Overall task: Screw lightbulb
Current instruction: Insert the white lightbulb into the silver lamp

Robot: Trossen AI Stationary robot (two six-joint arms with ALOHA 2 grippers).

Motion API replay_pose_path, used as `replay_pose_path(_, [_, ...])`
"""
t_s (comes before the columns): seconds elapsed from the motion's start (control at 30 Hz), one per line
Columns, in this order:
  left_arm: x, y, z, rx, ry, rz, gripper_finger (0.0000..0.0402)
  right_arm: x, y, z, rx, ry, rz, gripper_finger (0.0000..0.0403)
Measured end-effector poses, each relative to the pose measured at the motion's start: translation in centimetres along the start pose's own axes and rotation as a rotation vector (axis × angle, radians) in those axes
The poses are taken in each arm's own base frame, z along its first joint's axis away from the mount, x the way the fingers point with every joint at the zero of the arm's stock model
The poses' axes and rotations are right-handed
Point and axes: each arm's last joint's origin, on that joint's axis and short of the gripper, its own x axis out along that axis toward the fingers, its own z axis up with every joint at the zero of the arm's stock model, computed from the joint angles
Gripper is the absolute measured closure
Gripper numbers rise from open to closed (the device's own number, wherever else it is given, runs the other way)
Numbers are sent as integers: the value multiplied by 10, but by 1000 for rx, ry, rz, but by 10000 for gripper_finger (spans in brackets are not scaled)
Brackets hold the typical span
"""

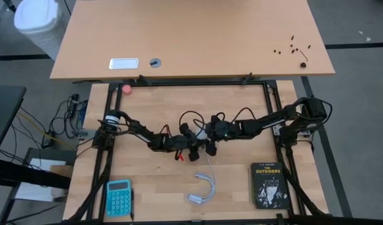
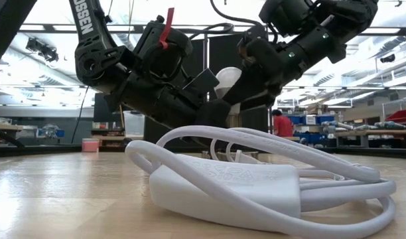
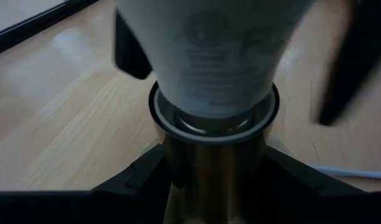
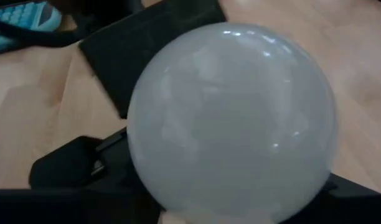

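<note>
The white lightbulb [image 3: 215,56] sits with its narrow neck in the round rim of a brass-coloured socket [image 3: 212,127] at mid-table. My left gripper [image 1: 191,147] reaches in from the table's left and is shut on the socket. My right gripper [image 1: 208,135] comes from the right, and the frosted globe [image 4: 231,118] fills its view. Its fingers stand on either side of the globe. In the low view the bulb [image 2: 226,79] shows tilted between the two dark hands, above the table. My left gripper pinches the socket's brass body [image 3: 209,171], just below the rim, between its two fingers [image 3: 131,180]. They come from the table's left, slanting slightly down. The socket stands on the table with the bulb's neck in it. My right gripper is open around the globe. A strip of table shows between one finger [image 3: 343,68] and the glass. Whether the other finger [image 3: 131,53] touches the bulb, I cannot tell.
A coiled white cable with its adapter [image 1: 203,187] lies near the front edge, just in front of the grippers. A black book [image 1: 267,185] lies at the front right, a blue calculator [image 1: 118,197] at the front left, and a pink ball [image 1: 127,89] at the far left.
</note>
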Motion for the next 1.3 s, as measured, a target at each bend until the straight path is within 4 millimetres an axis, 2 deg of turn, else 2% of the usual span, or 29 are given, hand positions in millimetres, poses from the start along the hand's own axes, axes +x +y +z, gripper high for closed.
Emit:
replay_pose_path(0.5, [0,0,0,-8,-1,-1,194,-3,0,-5,-159,74,49,55])
replay_pose_path(0.73, [0,0,0,-6,2,1,194,-15,5,-4,-179,101,65,57])
replay_pose_path(1.0, [0,0,0,-9,3,1,194,-18,13,-5,-187,110,78,64])
replay_pose_path(1.3, [0,0,0,-4,3,1,194,-16,2,1,-117,68,41,72])
